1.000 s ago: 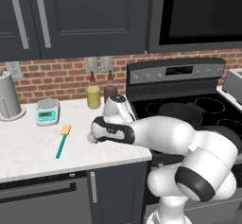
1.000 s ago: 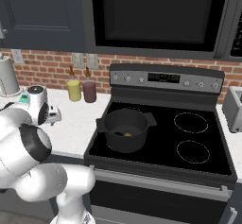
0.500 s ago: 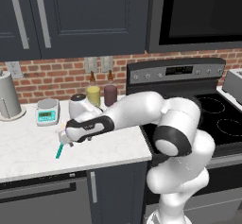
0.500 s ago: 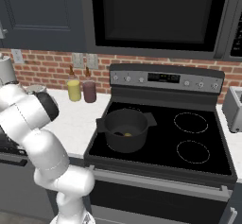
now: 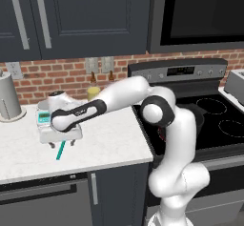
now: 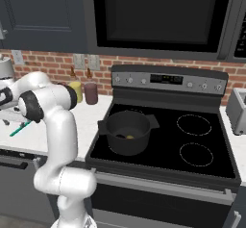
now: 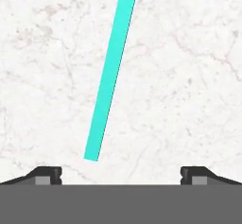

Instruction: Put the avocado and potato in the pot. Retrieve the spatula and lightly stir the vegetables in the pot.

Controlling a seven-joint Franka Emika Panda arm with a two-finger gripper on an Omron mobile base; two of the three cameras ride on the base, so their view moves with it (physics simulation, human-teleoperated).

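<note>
Teal spatula (image 7: 109, 76) handle is lying flat on the white marble counter (image 7: 189, 76), just ahead of your claw (image 7: 120, 173), which is spread wide and empty. You'll want to center over the handle before dropping straight down and squeezing.

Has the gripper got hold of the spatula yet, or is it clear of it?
Apart. In the hand view the spatula lies flat on the counter, and the gripper is open, both tips clear of the handle.
</note>
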